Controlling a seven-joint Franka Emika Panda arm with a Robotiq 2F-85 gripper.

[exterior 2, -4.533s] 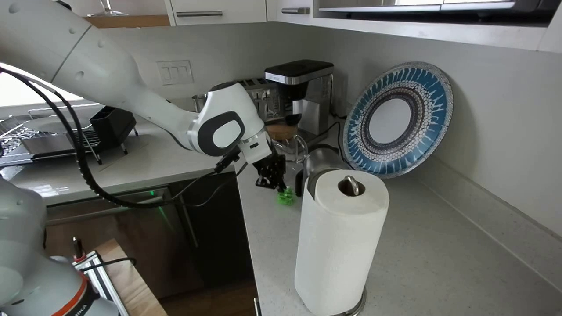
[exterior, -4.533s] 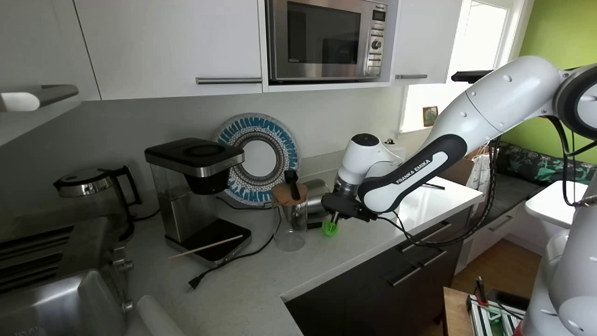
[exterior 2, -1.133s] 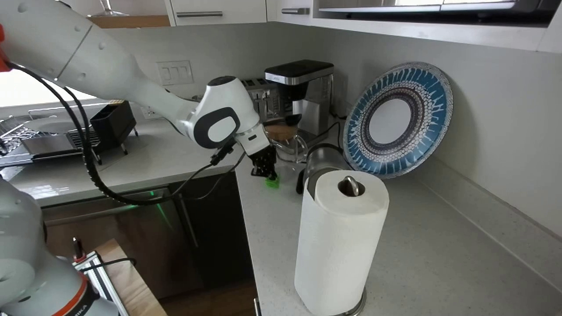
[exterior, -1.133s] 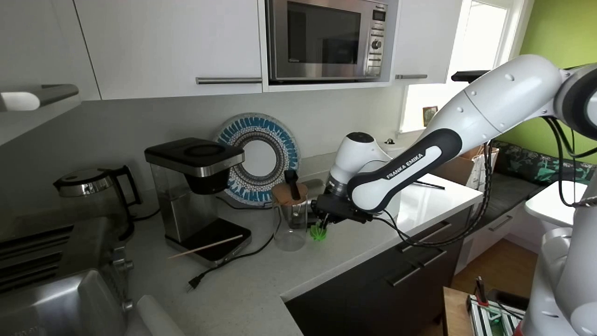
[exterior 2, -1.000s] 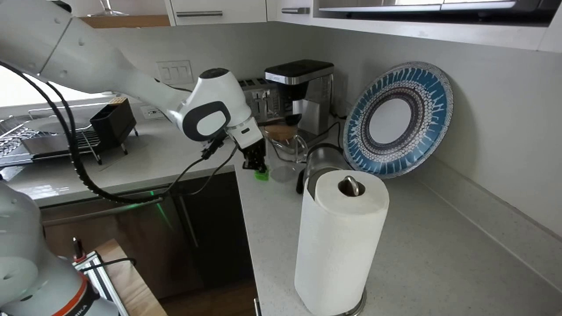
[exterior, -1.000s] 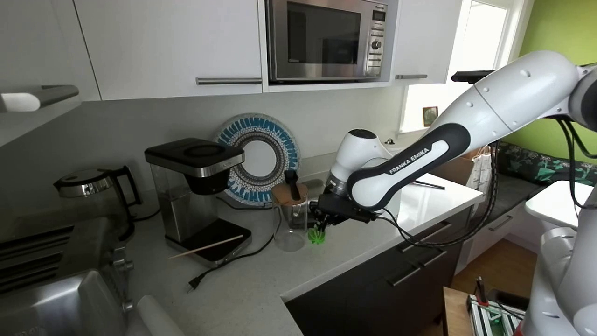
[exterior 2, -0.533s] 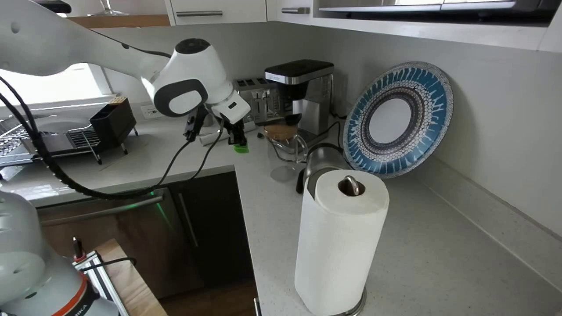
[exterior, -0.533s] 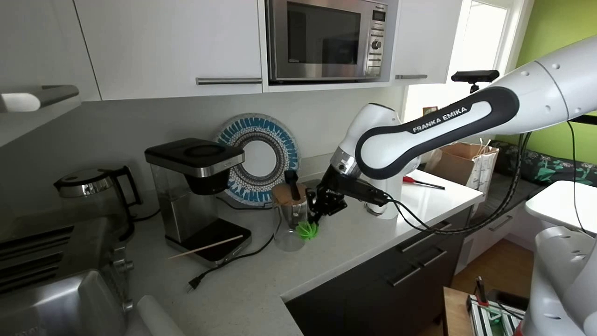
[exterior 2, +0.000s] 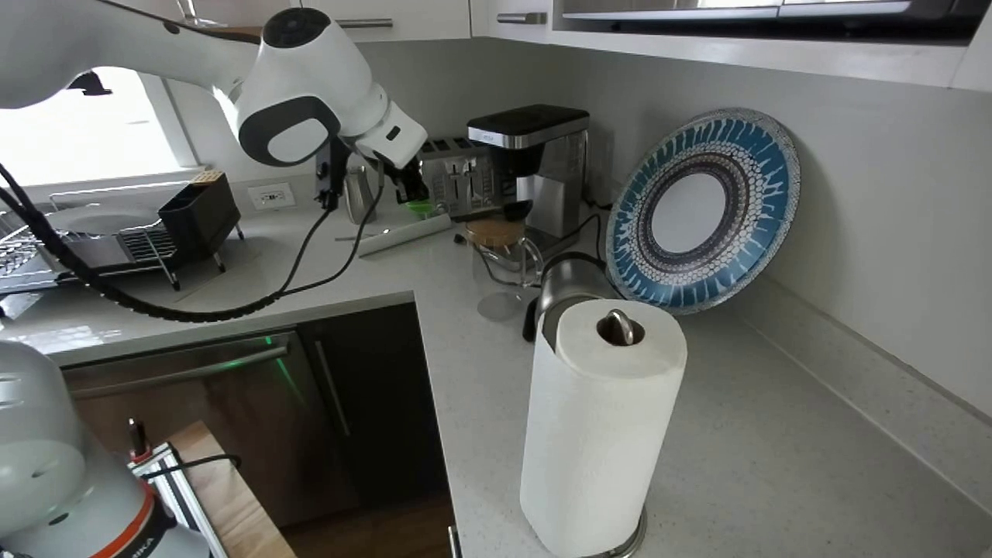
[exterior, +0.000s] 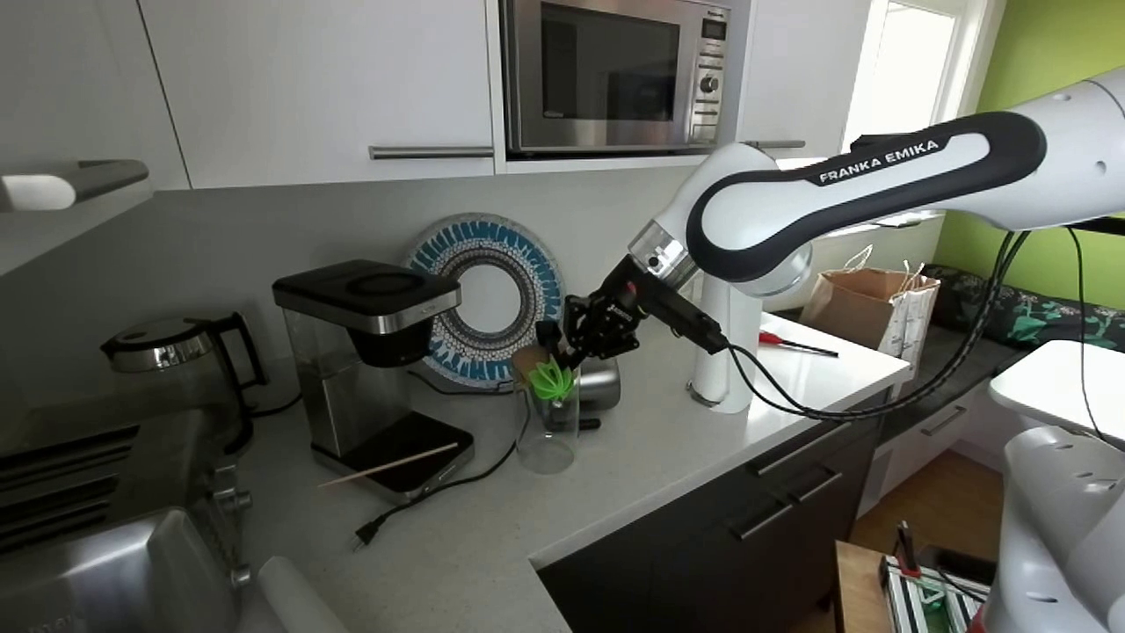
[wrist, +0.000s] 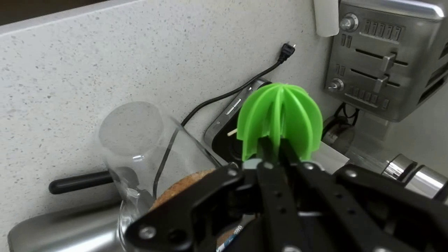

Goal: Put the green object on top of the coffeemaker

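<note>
A bright green object [wrist: 280, 119] hung above the kitchen bench [wrist: 70, 70], clenched in a robot's black claw [wrist: 276, 145]. The wrist view gave the closest look: a ribbed dome the colour of lime, its thin, smooth fins curving out from a narrow crown, with deep gaps shadowed between them. The crown pointed to twelve o'clock, while the claw pinched from six o'clock, its tips tucked in among the fins. Around the dome, a black plug [wrist: 287, 51] lay at twelve o'clock, a steel toaster [wrist: 371, 66] stood at two and a clear, cork-lidded jug [wrist: 136, 136] stood at nine.

In an exterior view, the green object [exterior: 551, 380] made a fluted tuft just under the claw, vivid against the duller jug behind. From there the coffeemaker [exterior: 365, 299], a boxy black-and-silver machine with a flat black top, stood well apart at ten o'clock, a pale stick [exterior: 387, 464] lying across its base. In an exterior view, the green object [exterior 2: 421, 208] showed as a sliver below the claw, a visible gap between it and the jug at four o'clock. A blue-rimmed plate [exterior 2: 690, 209] leaned on edge at three o'clock, and an upright roll of paper towel [exterior 2: 601, 449] stood at five.
</note>
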